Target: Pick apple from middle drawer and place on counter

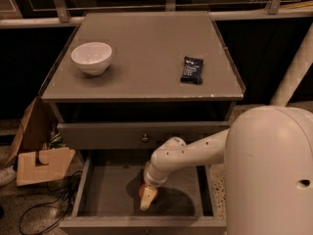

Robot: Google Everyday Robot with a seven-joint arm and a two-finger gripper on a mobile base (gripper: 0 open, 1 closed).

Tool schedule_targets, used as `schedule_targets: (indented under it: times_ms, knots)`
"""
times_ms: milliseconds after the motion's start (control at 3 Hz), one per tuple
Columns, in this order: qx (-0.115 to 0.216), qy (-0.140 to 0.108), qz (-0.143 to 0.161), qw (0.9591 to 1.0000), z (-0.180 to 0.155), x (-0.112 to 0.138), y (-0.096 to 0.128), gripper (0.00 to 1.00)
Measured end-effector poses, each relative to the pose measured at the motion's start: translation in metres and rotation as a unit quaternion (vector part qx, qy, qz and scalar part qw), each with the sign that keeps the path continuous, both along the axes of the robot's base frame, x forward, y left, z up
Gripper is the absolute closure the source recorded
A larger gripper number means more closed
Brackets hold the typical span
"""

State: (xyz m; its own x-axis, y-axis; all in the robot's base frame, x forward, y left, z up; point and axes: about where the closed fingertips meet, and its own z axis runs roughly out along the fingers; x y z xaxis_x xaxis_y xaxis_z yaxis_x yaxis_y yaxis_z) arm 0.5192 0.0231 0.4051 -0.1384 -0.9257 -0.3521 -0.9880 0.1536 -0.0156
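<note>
Camera view: looks down from the front onto a grey drawer cabinet, with the robot's white body filling the lower right.
Gripper: the gripper (148, 199) is low inside the middle drawer (110, 190), pointing down at the floor near the drawer's middle.
Gripper state: cannot tell whether it is spread or pinching.
Apple: the apple (142, 190) lies on the drawer floor right at the gripper's pale end, which covers part of it. Only a red-orange patch shows on either side.
Arm: the white arm (186, 153) reaches left from the robot's body and bends down into the drawer.
Middle drawer: pulled out, below a shut drawer front (98, 135) with a small round knob.
Counter: the counter (146, 38) holds a white bowl (91, 58) at the left and a dark packet (192, 70) at the right, well apart.
Floor: a cardboard piece (41, 165) and black cables (44, 209) lie left of the cabinet.
</note>
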Motion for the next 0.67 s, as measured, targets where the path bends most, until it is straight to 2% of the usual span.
schedule_targets:
  times_ms: [667]
  knots:
    - [0.007,0.005,0.021,0.9997,-0.029,-0.004,0.009,0.00]
